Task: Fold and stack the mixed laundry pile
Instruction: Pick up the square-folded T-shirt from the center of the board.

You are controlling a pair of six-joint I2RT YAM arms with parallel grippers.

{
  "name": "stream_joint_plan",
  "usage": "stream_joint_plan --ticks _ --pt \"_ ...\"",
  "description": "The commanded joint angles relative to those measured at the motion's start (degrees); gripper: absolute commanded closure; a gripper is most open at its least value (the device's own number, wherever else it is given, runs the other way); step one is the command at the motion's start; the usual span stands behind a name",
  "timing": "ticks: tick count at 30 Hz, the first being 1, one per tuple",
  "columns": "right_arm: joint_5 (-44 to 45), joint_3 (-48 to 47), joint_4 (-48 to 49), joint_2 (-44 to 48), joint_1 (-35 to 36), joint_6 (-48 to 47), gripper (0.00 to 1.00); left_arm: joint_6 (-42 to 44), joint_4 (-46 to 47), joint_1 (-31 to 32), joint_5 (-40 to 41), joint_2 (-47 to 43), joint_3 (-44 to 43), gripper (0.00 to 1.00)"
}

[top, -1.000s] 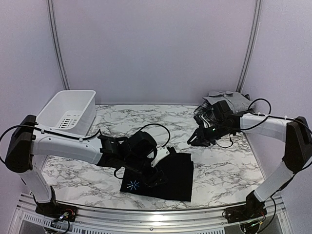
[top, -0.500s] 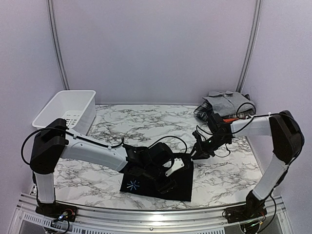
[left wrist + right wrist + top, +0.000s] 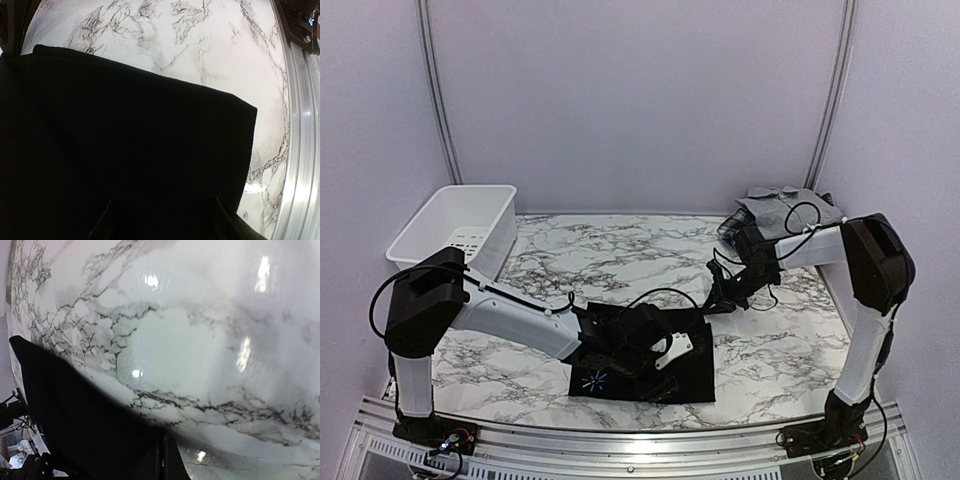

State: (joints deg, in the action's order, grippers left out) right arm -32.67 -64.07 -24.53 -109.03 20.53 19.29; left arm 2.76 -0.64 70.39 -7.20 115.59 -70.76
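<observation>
A black cloth point(image 3: 695, 365) lies folded flat at the table's front centre, with a small white star mark on its left part. My left gripper point(image 3: 655, 360) hovers low over it. In the left wrist view the cloth point(image 3: 140, 140) covers the left and lower part of the frame and the gripper point(image 3: 162, 225) is open, nothing between its dark fingers. My right gripper point(image 3: 712, 303) is down at the cloth's far right corner. In the right wrist view its fingers point(image 3: 162, 460) are shut beside the cloth's edge point(image 3: 65, 415); whether they pinch it does not show. The rest of the laundry pile point(image 3: 785, 210) sits back right.
A white slotted basket point(image 3: 455, 230) stands at the back left. The marble table point(image 3: 620, 250) ends in a metal rail point(image 3: 300, 150) along the near edge. Cables hang from the right arm near the pile.
The right arm has drawn in from beside the pile, down and left to the cloth's far right corner, and its jaws have closed. The left gripper has slid forward and lower over the cloth.
</observation>
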Motion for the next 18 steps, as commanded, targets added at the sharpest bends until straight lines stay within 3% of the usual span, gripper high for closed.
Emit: stream_joint_plan --ticks 1,2,5,9,18 --pt "4.2 -7.5 0.5 -2.3 -1.8 -2.4 1.00 -3.9 -0.3 -0.6 1.7 0.4 1.2 0.31" --pt "4.3 -8.3 -0.3 -2.0 -1.9 -2.8 0.97 -5.2 -0.2 -0.9 2.4 -0.2 0.9 0.30" --pt "3.8 -8.6 -2.0 1.6 -2.0 -3.0 0.76 -5.7 2.2 -1.1 3.8 -3.5 0.9 0.26" --pt "1.4 -3.7 -3.8 9.2 -2.0 -0.9 0.62 0.3 1.6 1.1 6.3 -4.9 -0.7 0.26" --pt "-2.9 15.6 -0.4 26.6 -2.0 8.9 0.52 10.5 1.0 7.2 6.4 2.3 -6.5 0.31"
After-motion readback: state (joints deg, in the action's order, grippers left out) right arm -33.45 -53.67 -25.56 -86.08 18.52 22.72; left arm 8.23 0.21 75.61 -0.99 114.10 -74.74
